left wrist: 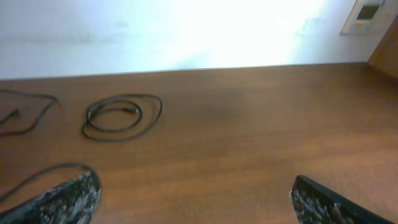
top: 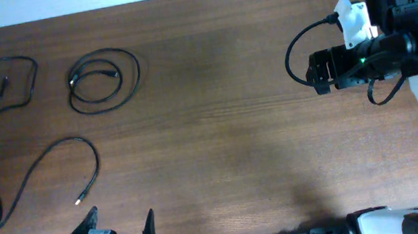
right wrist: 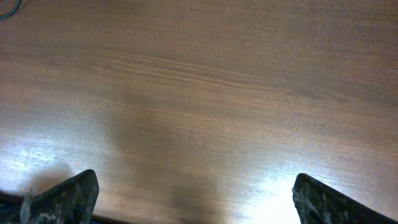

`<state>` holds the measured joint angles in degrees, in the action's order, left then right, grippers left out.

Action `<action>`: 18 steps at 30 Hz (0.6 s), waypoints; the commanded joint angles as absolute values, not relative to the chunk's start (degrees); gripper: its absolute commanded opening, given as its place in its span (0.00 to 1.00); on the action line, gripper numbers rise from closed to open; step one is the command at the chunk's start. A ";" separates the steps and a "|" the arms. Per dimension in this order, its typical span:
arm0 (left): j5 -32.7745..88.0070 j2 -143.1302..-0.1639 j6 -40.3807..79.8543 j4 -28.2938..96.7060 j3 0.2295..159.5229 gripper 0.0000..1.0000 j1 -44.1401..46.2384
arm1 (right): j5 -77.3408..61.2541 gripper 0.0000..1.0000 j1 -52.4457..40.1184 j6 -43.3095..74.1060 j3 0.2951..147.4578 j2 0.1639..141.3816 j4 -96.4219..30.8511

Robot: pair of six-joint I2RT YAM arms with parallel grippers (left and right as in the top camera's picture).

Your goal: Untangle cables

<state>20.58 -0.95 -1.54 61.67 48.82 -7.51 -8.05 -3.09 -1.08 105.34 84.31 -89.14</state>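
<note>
1. Broadly, the wooden table (top: 219, 132) leaves open room across centre and right; its far edge lines the frame's top.
2. Three cables (left wrist: 134, 111) lie apart at left: a loop (top: 5, 80) upper left, a coil (top: 100, 73) beside it, a long strand (top: 43, 161) below, crossing the left edge.
3. Left gripper (top: 122, 215), bottom left, gapes empty; its wrist view shows the wall (left wrist: 186, 31).
4. Right gripper (right wrist: 196, 180): fingers spread, holding nothing.

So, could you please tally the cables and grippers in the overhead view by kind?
Black cables: 3 (far-left loop, coil, lower-left strand)
Grippers: 2 (left gripper, right gripper)
Total: 5
</note>
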 commanded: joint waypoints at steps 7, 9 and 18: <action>20.58 -0.34 -2.26 50.35 44.99 0.99 -7.27 | -8.38 0.99 -2.96 -0.75 106.08 83.85 -89.12; 20.56 -0.34 -2.26 42.59 40.14 0.99 -7.29 | -8.38 0.99 -2.96 -0.75 106.08 83.85 -89.12; 20.43 -0.34 -2.26 9.56 12.45 0.99 -5.04 | -8.38 0.99 -2.96 -0.75 106.08 83.85 -89.12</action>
